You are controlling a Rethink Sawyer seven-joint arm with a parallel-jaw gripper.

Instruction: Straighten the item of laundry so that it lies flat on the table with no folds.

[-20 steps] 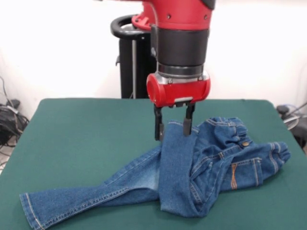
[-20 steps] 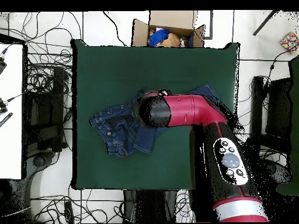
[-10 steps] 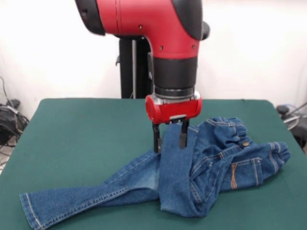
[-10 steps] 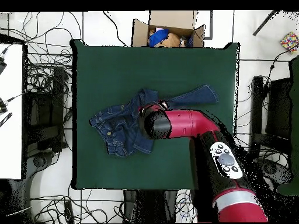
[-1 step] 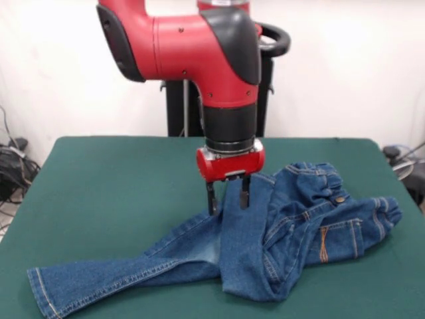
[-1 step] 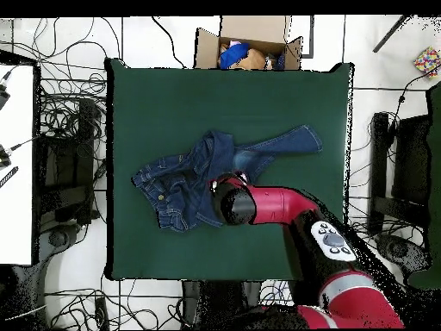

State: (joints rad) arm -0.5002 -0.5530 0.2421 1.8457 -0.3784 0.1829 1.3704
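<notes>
The item of laundry, a small pair of blue jeans [image 5: 285,226], lies crumpled on the green table [image 5: 113,173]. One leg runs out toward the near left corner. The other leg is folded up over the body, and the gathered waistband is bunched at the right. My gripper [image 5: 228,197] stands open and low at the upper end of the folded leg, its two black fingers [image 5: 211,199] apart with cloth showing between them. In the overhead view the jeans [image 6: 177,185] lie left of centre on the table [image 6: 172,95], and the red arm [image 6: 258,205] hides the gripper.
A cardboard box [image 6: 250,47] with coloured items sits just beyond the table's top edge in the overhead view. Cables cover the floor all round. A white surface [image 6: 17,164] stands off the left side. The black pedestal [image 5: 182,100] rises behind the arm.
The arm has drawn back toward its base and turned, carrying the gripper slightly left and farther from the front camera. The jeans lie as before.
</notes>
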